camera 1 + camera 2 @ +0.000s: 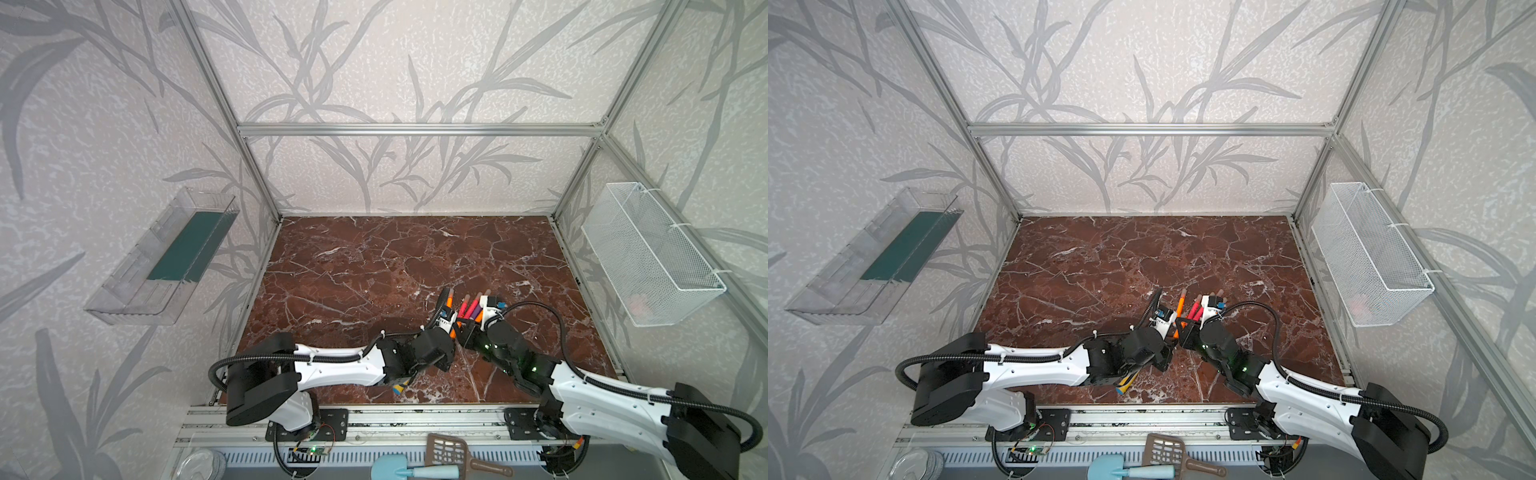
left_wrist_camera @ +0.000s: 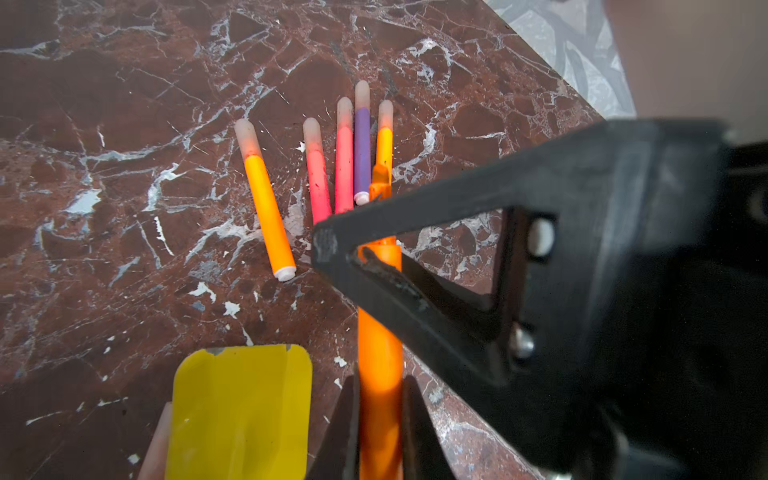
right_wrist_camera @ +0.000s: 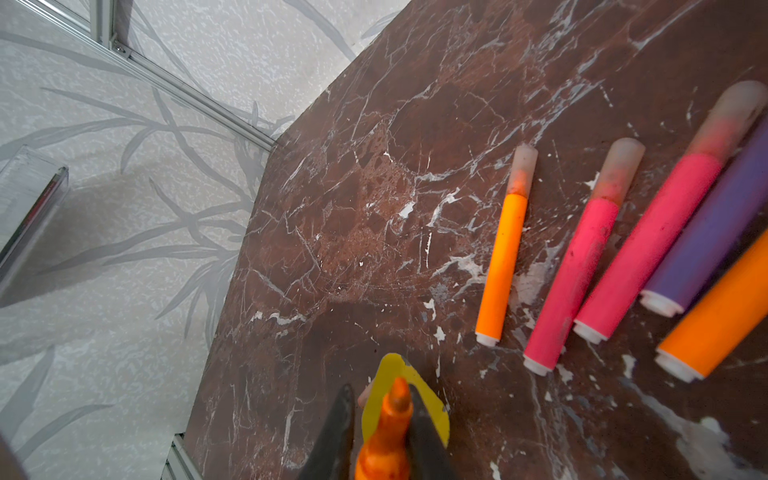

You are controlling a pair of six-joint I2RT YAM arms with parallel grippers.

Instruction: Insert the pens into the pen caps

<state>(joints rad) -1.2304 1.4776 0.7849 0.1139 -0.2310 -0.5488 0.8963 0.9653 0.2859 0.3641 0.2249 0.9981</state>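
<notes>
Marble tabletop (image 1: pixel 353 270), 3 o'clock of centre: five pens (image 2: pixel 344 178) lie with pen caps (image 2: pixel 345 110) fitted. Sixth, the orange pen (image 2: pixel 380 353), is uncapped; left gripper (image 2: pixel 380 380) clamps it and right gripper (image 3: pixel 380 390) is closing on it.

The bench (image 1: pixel 374 266) is a polished red-brown marble-look slab with white veins, its sheen broken by chalky scuffs. The pens (image 2: pixel 266 208) have smooth matt plastic barrels with white plastic end plugs; the held orange pen (image 2: pixel 380 353) shows a soft sheen. The pen caps (image 2: pixel 247 137) are frosted translucent plastic. The jaws of the right gripper (image 3: pixel 381 405) are matt black plastic, scraped and rough at the edges. A yellow sheet (image 2: pixel 241 415) is glossy and smooth. The frame bars (image 1: pixel 415 129) are brushed aluminium. At 3 o'clock is a white-coated wire-mesh basket (image 1: pixel 648 257); at 9 o'clock, a clear glossy plastic tray (image 1: pixel 137 299). The wallpaper (image 1: pixel 415 62) looks matt and grainy.
</notes>
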